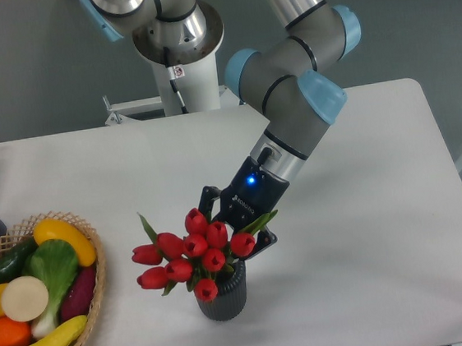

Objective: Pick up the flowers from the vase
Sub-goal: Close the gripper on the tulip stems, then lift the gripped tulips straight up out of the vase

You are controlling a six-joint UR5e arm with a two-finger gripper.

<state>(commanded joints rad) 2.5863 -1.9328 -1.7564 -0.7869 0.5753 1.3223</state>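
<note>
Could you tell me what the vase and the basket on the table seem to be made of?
The vase looks like matte dark grey plastic or ceramic: vertical ribs show on its side with no strong shine, so the exact material stays open. The basket appears to be woven wicker in a light tan, natural finish, judging by the braided strands visible along its rim.

claw [236,232] gripping flowers [188,253], vase [222,296], basket [94,307]
</note>
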